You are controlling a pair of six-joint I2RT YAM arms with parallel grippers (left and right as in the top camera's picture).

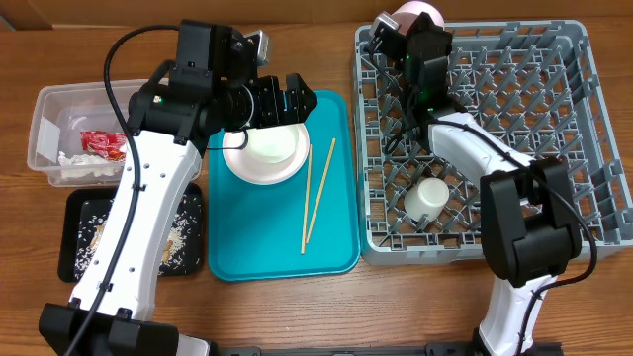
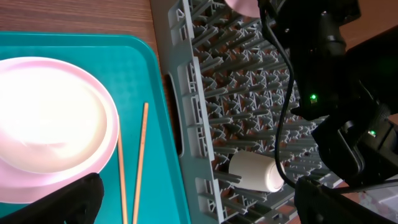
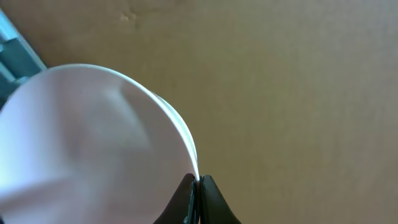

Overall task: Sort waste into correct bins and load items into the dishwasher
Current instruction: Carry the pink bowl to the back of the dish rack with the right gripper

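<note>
- Two pincers overhead: the left gripper (image 1: 295, 97) gapes wide high above the white round plate (image 1: 265, 150) on the teal flat tray (image 1: 336, 247). The thin wooden chopsticks (image 1: 316, 196) lie just right of the plate, pointing front-to-back. The right gripper (image 1: 394, 30) is at the far-left corner of the grey pegged dish rack (image 1: 584, 119).
- Left wrist: the small white cup (image 2: 256, 172) lies tipped among the pegs.
- Right wrist: jaws pinch the rim of a pink round bowl (image 3: 93, 143); no writing legible.
</note>
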